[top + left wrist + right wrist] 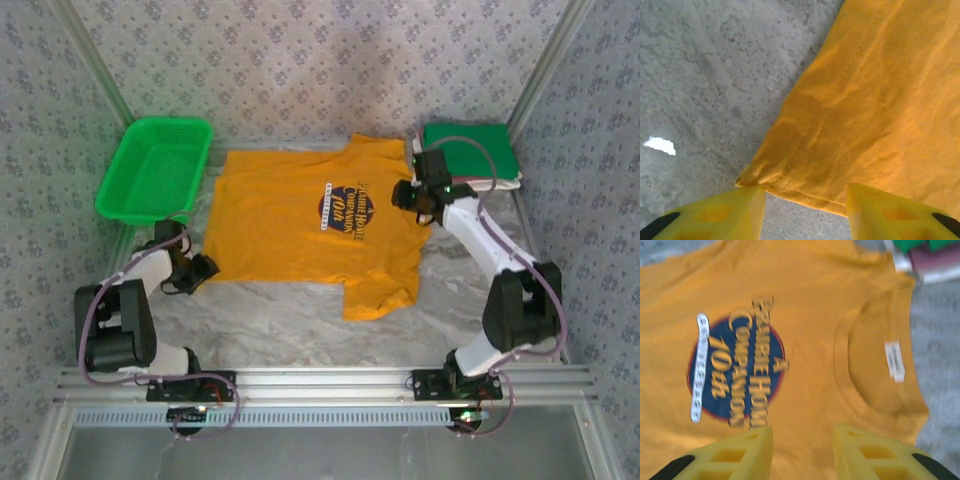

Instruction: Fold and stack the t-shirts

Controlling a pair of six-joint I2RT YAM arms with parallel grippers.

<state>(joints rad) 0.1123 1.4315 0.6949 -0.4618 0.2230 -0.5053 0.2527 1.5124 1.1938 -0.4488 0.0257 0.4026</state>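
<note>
1. Nearest, front left: finds the left gripper (196, 270) low over the marble table (300, 320), yellow fingers (715, 215) set moderately apart, clasping nothing.
2. Just past those fingertips: catches the near-left hem corner of the orange-yellow t-shirt (865, 100), its stitched edge running across the gap between them. Cannot tell whether cloth and fingertips touch.
3. Mid-table: shows the same shirt spread flat, print side up, hem to the left, collar to the right, one sleeve trailing toward the near edge. Puts the dark blue-and-white chest print (350, 205) roughly at its centre.
4. Farther right: sets the right gripper (415, 195) above the collar end, yellow fingers parted and empty. From the wrist, frames the print ahead on the left, the neckline and its white neck label (894, 360) ahead on the right.
5. At the back: places the green mesh basket (155, 165) just beside the shirt's far-left corner, and the stack of folded t-shirts (468, 145), green on top with maroon and white beneath, beside the far-right shoulder.
</note>
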